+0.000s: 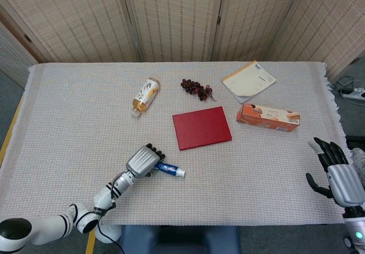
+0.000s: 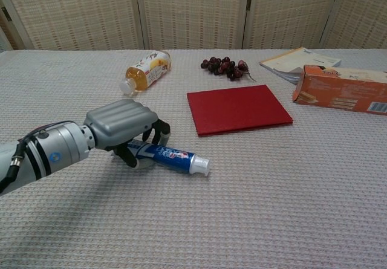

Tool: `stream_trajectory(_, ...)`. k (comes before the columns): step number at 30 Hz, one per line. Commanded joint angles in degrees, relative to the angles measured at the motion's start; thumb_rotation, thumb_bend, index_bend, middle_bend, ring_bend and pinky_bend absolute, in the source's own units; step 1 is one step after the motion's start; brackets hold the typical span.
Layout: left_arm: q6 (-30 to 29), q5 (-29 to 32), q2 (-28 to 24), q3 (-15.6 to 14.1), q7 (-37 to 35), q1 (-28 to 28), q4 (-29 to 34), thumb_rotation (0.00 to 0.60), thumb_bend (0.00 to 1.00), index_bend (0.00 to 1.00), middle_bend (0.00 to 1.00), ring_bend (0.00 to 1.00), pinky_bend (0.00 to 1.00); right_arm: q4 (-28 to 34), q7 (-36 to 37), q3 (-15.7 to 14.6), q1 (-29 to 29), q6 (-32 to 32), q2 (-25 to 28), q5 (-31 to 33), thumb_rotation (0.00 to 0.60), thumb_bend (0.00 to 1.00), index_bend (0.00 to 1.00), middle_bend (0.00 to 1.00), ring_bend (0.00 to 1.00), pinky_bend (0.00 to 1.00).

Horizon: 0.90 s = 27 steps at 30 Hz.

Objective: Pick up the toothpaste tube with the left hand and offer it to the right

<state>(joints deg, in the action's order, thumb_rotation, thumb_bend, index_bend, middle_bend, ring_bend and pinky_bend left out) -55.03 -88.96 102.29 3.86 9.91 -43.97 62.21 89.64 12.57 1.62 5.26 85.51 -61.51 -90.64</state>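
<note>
- We see a table (image 1: 68, 128) with a pale woven cloth on it, and woven screens (image 1: 171, 14) stand behind it.
- The toothpaste tube (image 2: 172, 157) lies flat on the cloth near the front of the table, a bit left of the middle. Its white cap points to the right.
- Our left hand (image 2: 121, 127) sits on top of the back end of the tube. The fingers (image 2: 158, 133) curl down around it and the thumb is tucked under, so the hand is wrapped on the tube. The tube still lies on the cloth.
- Past the tube lies a flat red book (image 2: 237, 108), near it but not touching.
- Farther back we see a drink bottle (image 2: 145, 71) on its side, a bunch of dark grapes (image 2: 225, 65), a notebook (image 2: 299, 60) and an orange box (image 2: 341, 89).
- The chest view shows the curled fingers and the blue print on the tube up close. From the head view we mostly see the back of the hand (image 1: 142, 161).
- Only the head view shows our right hand (image 1: 336, 171). It is over the right edge of the table, far from the tube, with fingers spread and nothing in it.
- The back end of the tube is hidden under the left hand, and the box is cut off at the edge of the chest view.
</note>
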Motion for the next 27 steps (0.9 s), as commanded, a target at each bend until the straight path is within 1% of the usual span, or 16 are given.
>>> stream_trajectory(1, -2.3, -2.0, 1.0, -1.3, -5.7, 0.0, -3.1, 0.600, 0.46, 0.70, 0.63, 0.60, 0.50, 0.0, 0.0, 0.0, 0.1, 0.1, 0.0, -0.2, 0.600, 0.46, 0.00, 0.07, 0.07, 0.00)
stream_trajectory(3, -3.1, -2.2, 1.0, -1.4, -8.2, 0.2, -3.2, 0.600, 0.50, 0.72, 0.66, 0.62, 0.53, 0.1, -0.1, 0.0, 0.1, 0.1, 0.1, -0.4, 0.600, 0.46, 0.00, 0.07, 0.06, 0.00)
stream_trajectory(4, -4.1, -2.1, 0.6, -1.2, -11.0, 0.6, -2.6, 0.600, 0.52, 0.73, 0.67, 0.63, 0.55, 0.3, -0.1, 0.0, 0.3, 0.4, 0.2, -1.2, 0.600, 0.46, 0.00, 0.07, 0.07, 0.00)
stream_trajectory(5, -5.1, -2.5, 0.1, -1.3, -13.3, 0.7, -2.3, 0.600, 0.54, 0.73, 0.68, 0.64, 0.56, 0.6, -0.1, 0.0, 0.5, 0.7, 0.4, -2.0, 0.600, 0.46, 0.00, 0.07, 0.07, 0.00)
stream_trajectory(8, -7.0, -3.0, -1.7, -1.2, -16.9, 1.0, -0.6, 0.600, 0.58, 0.74, 0.70, 0.66, 0.58, 1.7, -0.9, 0.1, 1.6, 0.8, 0.8, -4.2, 0.600, 0.46, 0.00, 0.07, 0.07, 0.00)
stream_trajectory(11, -7.4, -2.2, -4.3, -0.6, -19.8, 1.3, 4.1, 0.600, 0.58, 0.75, 0.70, 0.67, 0.59, 3.6, -2.4, 0.1, 3.3, 0.0, 1.3, -6.8, 0.600, 0.46, 0.00, 0.07, 0.07, 0.00)
stream_trajectory(13, -6.8, -1.1, -7.4, -0.1, -21.4, 1.5, 9.6, 0.600, 0.59, 0.75, 0.71, 0.67, 0.59, 5.7, -3.3, 0.5, 4.7, -0.5, 1.4, -8.7, 0.600, 0.46, 0.00, 0.07, 0.07, 0.00)
stream_trajectory(14, -6.9, -0.6, -9.2, 0.3, -21.6, 1.7, 12.7, 0.600, 0.59, 0.75, 0.71, 0.67, 0.59, 6.8, -4.0, 0.9, 5.5, -0.7, 1.1, -9.6, 0.600, 0.46, 0.00, 0.07, 0.07, 0.00)
stream_trajectory(17, -7.2, 0.4, -12.9, 1.0, -21.0, 2.1, 19.0, 0.600, 0.59, 0.75, 0.72, 0.68, 0.59, 9.3, -5.6, 1.6, 7.7, -2.3, 0.5, -11.2, 0.600, 0.46, 0.00, 0.07, 0.07, 0.00)
stream_trajectory(20, -7.2, 1.8, -16.2, 2.1, -19.8, 2.4, 25.3, 0.600, 0.60, 0.76, 0.72, 0.68, 0.60, 12.5, -8.3, 2.7, 10.9, -5.2, -0.2, -12.7, 0.600, 0.46, 0.00, 0.07, 0.07, 0.00)
stream_trajectory(22, -7.1, 2.4, -17.3, 2.7, -18.6, 2.4, 27.7, 0.600, 0.61, 0.76, 0.72, 0.68, 0.60, 14.3, -9.4, 3.4, 12.8, -7.2, -1.0, -12.9, 0.600, 0.46, 0.00, 0.07, 0.07, 0.00)
stream_trajectory(27, -6.6, 4.8, -19.8, 4.2, -16.1, 2.3, 33.1, 0.600, 0.61, 0.76, 0.72, 0.69, 0.60, 17.9, -13.4, 5.8, 17.4, -12.1, -4.9, -11.4, 0.600, 0.46, 0.00, 0.06, 0.06, 0.00)
